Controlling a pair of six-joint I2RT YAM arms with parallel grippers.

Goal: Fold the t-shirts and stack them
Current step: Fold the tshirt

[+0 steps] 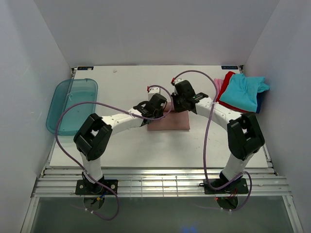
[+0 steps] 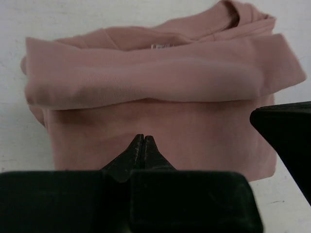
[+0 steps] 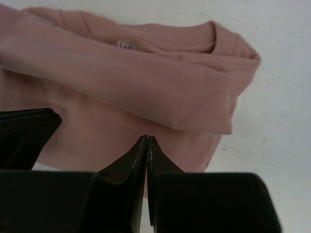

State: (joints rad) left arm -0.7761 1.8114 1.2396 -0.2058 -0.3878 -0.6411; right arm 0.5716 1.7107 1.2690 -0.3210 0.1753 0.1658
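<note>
At centre of the top view the pink tee (image 1: 170, 122) lies folded on the bench (image 1: 121, 145), long axis left-right. The pile (image 1: 243, 92) at upper right looks unfolded, so I judge most work remains.

Left wrist view: the left pincer (image 2: 144, 139) is closed over the tee, gripping nothing I can see; the collar (image 2: 228, 12) points upper right.

Right wrist view: the right pincer (image 3: 146, 139) is likewise closed and empty, collar upper right.
</note>
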